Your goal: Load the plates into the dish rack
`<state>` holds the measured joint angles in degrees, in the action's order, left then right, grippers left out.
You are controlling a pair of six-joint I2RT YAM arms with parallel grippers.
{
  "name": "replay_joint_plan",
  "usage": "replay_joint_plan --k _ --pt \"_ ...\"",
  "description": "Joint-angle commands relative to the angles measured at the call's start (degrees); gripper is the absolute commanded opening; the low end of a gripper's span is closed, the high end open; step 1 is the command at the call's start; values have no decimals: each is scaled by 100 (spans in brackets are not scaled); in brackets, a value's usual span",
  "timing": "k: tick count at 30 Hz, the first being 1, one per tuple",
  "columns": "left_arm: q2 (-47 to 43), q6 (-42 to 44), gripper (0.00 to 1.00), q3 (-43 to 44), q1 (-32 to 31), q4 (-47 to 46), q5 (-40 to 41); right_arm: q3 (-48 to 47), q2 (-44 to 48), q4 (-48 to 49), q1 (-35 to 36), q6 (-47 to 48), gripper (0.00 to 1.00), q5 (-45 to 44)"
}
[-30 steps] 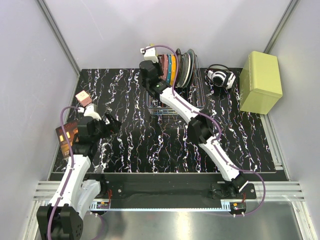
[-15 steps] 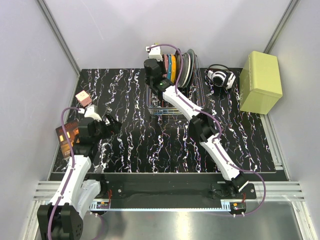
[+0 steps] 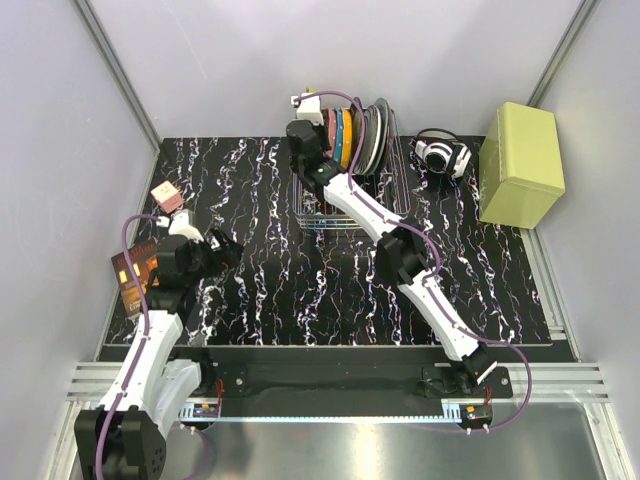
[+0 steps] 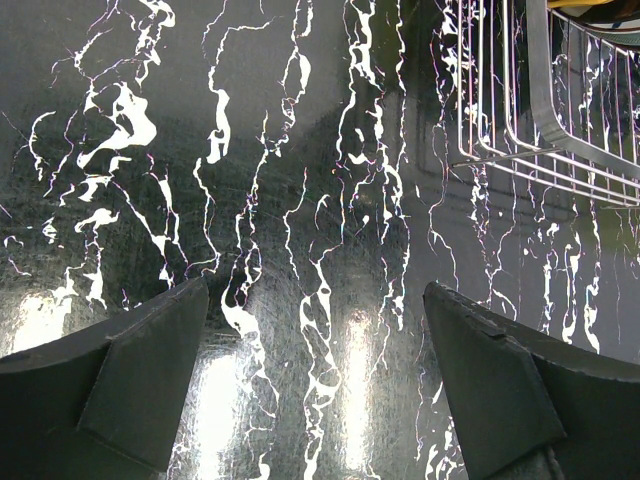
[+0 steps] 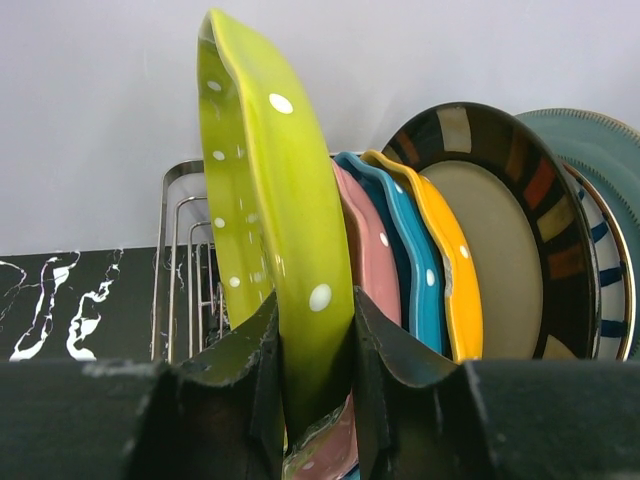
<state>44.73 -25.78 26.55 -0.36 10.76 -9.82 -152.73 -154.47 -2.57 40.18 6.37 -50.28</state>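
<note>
My bench (image 3: 260, 290) is a black slab veined with white, and at its far edge stands the silver wire dish rack (image 3: 345, 205), with the yellow-green box (image 3: 520, 165) off to its right and a pair of white headphones (image 3: 440, 152) between them. My right arm stretches long across the bench to the rack's left end. There my right claw (image 5: 318, 345) is clenched on the rim of the yellow-green plate (image 5: 270, 200) — the wrist view shows both dark fingers pressed against its dotted faces, the plate upright on edge and leaning slightly.

Just behind it, standing in the rack, come the pink plate (image 5: 368, 245), the blue plate (image 5: 405, 255) and the orange plate (image 5: 450, 270), close-packed and upright. Beyond those stand a dark plate with coloured rim blocks (image 5: 500, 230), then a striped one and a teal one, partly hidden.

My left claw (image 4: 315, 375) hangs spread wide over bare bench, grasping nothing, the rack's corner showing at the upper right of its view. Near that arm lie a brown card-like packet (image 3: 128, 275) and a small pinkish block (image 3: 165, 196).
</note>
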Motion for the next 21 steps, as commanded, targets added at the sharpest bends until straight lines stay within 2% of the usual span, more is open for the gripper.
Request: replay_joint_plan --k 1,16,21 --pt "-52 -15 95 -35 27 -303 68 -205 23 441 103 -75 0 -175" --pt "-149 -32 95 -123 36 -382 42 278 -206 1214 420 1058 0 -807" --pt "-166 -41 95 -167 27 -417 16 78 -425 1716 438 1717 0 -842"
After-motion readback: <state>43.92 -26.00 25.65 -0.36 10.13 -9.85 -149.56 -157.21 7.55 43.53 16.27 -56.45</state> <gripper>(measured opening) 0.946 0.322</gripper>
